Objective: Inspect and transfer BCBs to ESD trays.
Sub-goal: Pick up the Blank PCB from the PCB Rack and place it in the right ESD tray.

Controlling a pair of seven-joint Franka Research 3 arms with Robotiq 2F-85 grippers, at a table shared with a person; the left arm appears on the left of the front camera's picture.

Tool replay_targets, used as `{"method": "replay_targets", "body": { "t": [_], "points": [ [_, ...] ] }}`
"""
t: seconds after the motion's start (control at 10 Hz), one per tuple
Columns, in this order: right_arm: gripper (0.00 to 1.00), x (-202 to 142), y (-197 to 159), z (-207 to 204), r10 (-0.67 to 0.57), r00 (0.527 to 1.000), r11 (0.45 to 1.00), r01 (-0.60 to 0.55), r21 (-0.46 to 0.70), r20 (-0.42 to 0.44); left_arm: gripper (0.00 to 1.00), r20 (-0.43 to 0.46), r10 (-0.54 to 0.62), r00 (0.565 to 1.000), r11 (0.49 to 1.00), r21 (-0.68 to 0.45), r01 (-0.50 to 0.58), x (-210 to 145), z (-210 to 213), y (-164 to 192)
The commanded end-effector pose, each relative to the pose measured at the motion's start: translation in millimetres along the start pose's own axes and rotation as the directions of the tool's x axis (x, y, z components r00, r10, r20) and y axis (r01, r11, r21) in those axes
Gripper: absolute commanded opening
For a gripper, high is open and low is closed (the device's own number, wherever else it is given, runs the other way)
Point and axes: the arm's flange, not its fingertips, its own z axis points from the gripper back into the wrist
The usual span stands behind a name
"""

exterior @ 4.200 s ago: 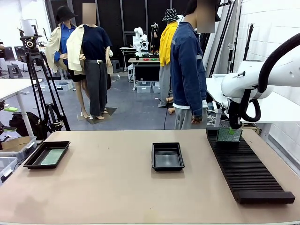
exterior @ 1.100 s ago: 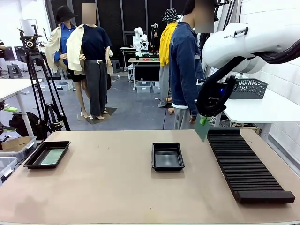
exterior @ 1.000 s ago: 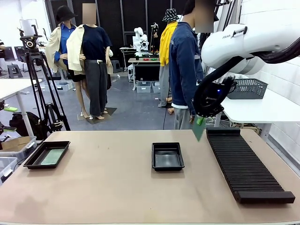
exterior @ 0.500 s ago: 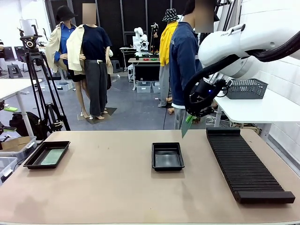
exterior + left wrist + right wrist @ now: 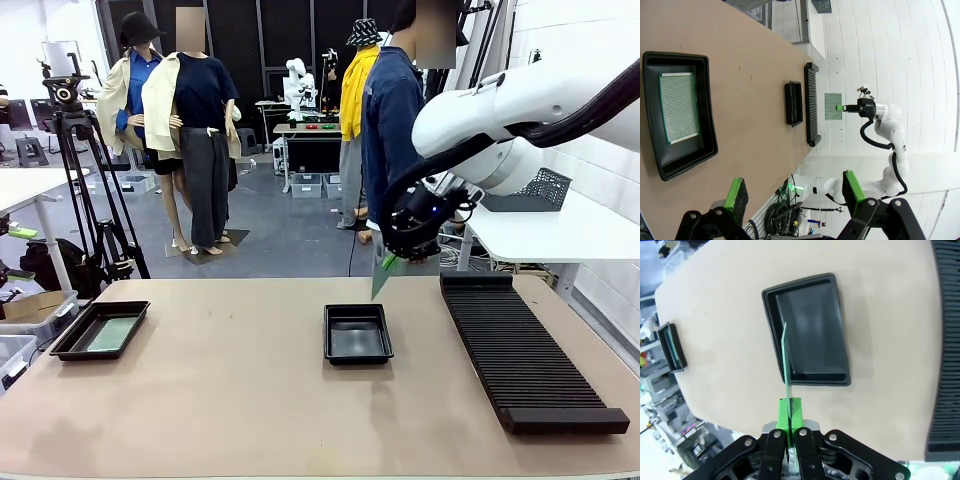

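My right gripper [image 5: 392, 258] is shut on a green BCB [image 5: 382, 279] that hangs edge-down above the table, just behind the far right corner of the empty middle ESD tray [image 5: 358, 342]. In the right wrist view this BCB [image 5: 786, 362] shows edge-on in the gripper [image 5: 790, 412], over the near left part of that tray [image 5: 815, 335]. The second BCB [image 5: 103, 333] lies flat in the left ESD tray [image 5: 68, 346]. My left gripper [image 5: 794, 190] is open, off to the left of that tray [image 5: 708, 115] and its board [image 5: 679, 107].
A long black slotted rack [image 5: 520, 350] lies along the table's right side. A person in a denim jacket [image 5: 395, 150] stands behind the table's far edge, close to the right arm. Bare tabletop lies between the two trays.
My right gripper has carried the BCB up off the rack and leftward, from the rack's far end to just behind the middle tray. The trays and the left board have not moved.
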Motion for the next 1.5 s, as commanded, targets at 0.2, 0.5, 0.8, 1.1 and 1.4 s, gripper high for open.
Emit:
{"method": "replay_targets", "body": {
  "t": [0.2,0.5,0.8,1.1,1.4],
  "points": [
    [0.0,9,2,-42,0.024,0.998,0.997,-0.02,0.076,-0.061,1.0,0.006,0.007,1.0,1.0,0.007,-0.007,-1,0,-3],
    [0.0,19,2,-71,0.043,0.994,0.997,-0.036,0.075,-0.097,1.0,0.006,0.007,1.0,1.0,0.007,-0.007,-1,0,-3],
    [0.0,22,1,-92,0.075,0.997,0.993,-0.072,0.097,-0.028,1.0,0.006,0.007,1.0,1.0,0.007,-0.007,-1,0,-3],
    [0.0,28,-1,-116,0.08,0.996,0.993,-0.075,0.096,-0.051,1.0,0.006,0.007,1.0,1.0,0.007,-0.007,-1,0,-3],
    [0.0,31,-7,-132,0.08,0.996,0.992,-0.076,0.098,-0.045,1.0,0.006,0.007,1.0,1.0,0.007,-0.007,-1,0,-3]
  ]
}}
